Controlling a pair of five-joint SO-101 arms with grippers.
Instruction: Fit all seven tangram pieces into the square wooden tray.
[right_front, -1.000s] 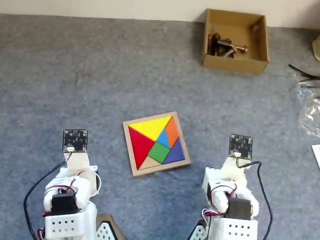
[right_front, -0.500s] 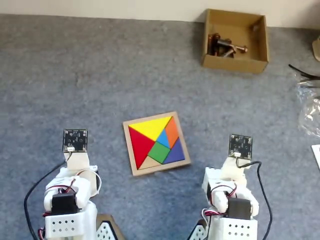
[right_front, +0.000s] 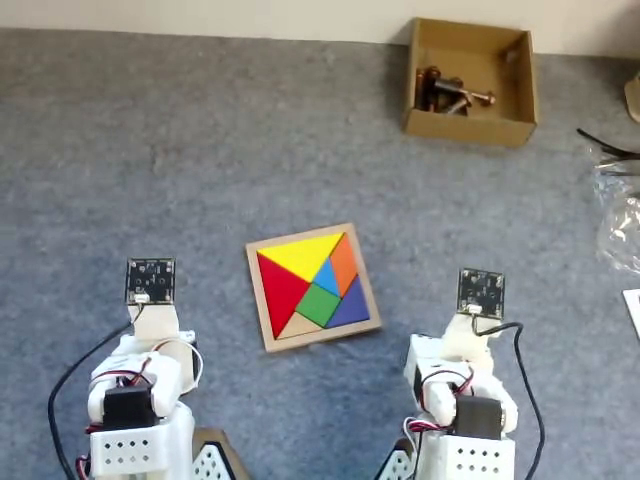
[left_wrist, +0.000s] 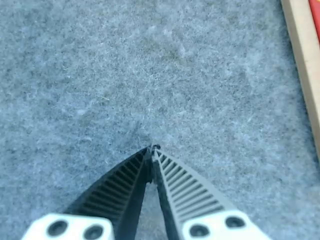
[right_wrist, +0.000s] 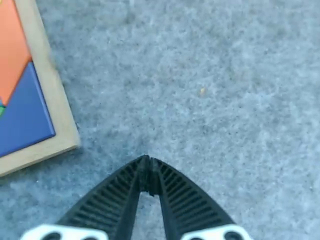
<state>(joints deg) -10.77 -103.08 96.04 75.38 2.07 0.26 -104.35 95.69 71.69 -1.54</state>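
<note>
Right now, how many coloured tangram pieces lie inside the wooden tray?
6: yellow at the far edge, red left, light blue centre, orange right, green near centre, dark blue near-right corner. The tan triangle may be a seventh piece or bare tray.

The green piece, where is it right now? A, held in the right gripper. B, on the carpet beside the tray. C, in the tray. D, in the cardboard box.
C: the green piece lies flat inside the tray, near its middle.
</note>
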